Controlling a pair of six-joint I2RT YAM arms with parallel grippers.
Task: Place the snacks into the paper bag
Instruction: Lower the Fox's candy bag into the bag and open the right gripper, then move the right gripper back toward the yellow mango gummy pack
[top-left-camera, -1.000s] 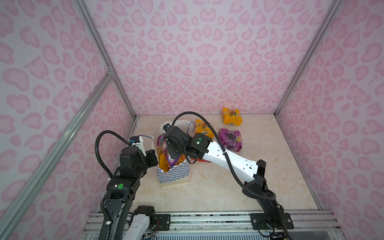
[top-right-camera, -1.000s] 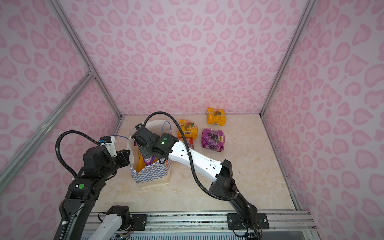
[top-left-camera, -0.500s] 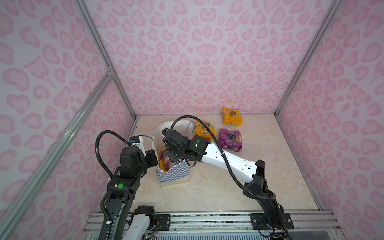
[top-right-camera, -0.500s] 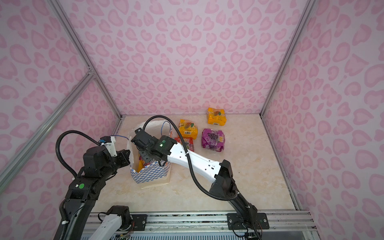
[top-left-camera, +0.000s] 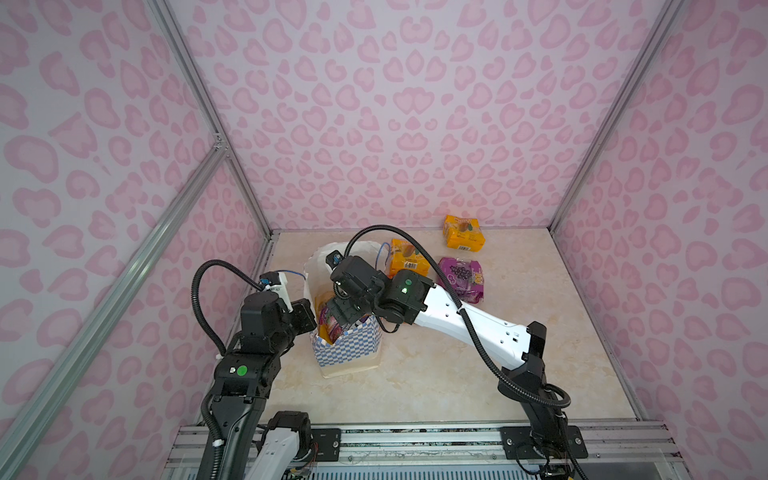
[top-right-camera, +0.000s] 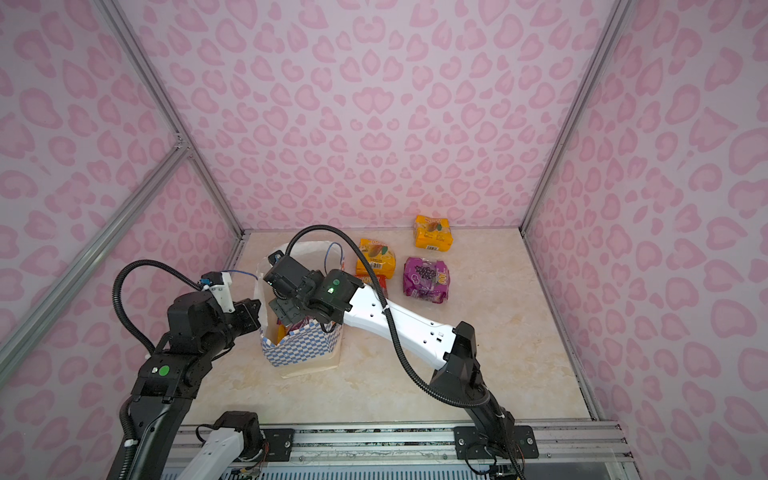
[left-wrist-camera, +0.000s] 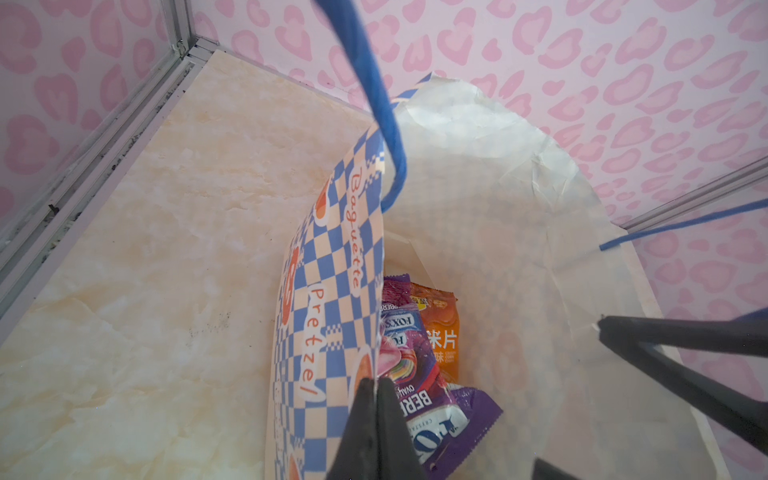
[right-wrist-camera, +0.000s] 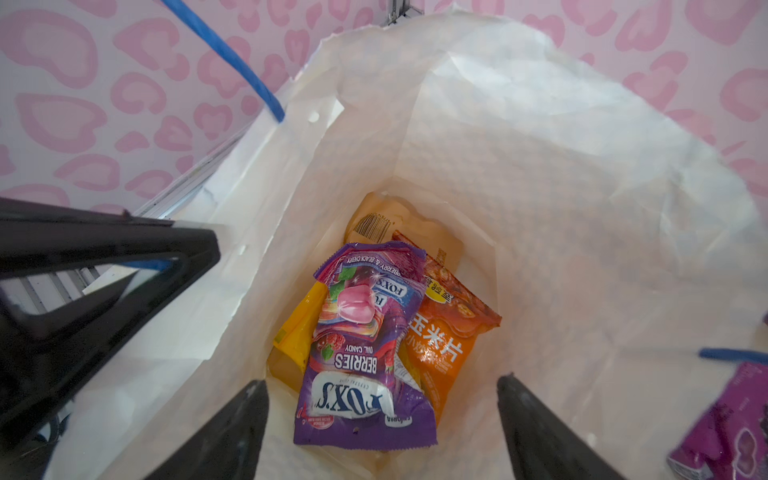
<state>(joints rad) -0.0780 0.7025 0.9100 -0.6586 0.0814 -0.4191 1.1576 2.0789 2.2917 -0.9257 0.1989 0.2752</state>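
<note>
Paper bag (top-left-camera: 347, 353): cream-white, blue-white checkered band, orange lettering. Cord handles (left-wrist-camera: 386, 120): blue. Packet (right-wrist-camera: 365, 353): purple, pink berry print. Chips bag (right-wrist-camera: 440, 340): orange. Bench (top-left-camera: 436, 374): beige marble. Walls (top-left-camera: 374, 104): pink blotch pattern.

One bag (top-left-camera: 347, 353), toward the table's (top-left-camera: 457, 374) left edge; two blue handles (left-wrist-camera: 376, 95) on it. Snacks in view: eight. Inside the bag, four: one purple pouch (right-wrist-camera: 361, 357), one chips bag (right-wrist-camera: 440, 340), one yellow pouch (right-wrist-camera: 297, 336), one kraft pouch (right-wrist-camera: 374, 224). Out on the table toward its back edge, four: two orange pouches (top-left-camera: 463, 232) (top-left-camera: 405, 257), one more purple pouch (top-left-camera: 463, 278), one red pouch (top-right-camera: 370, 279), mostly hidden under an arm (top-right-camera: 395, 320). Arms: two.
</note>
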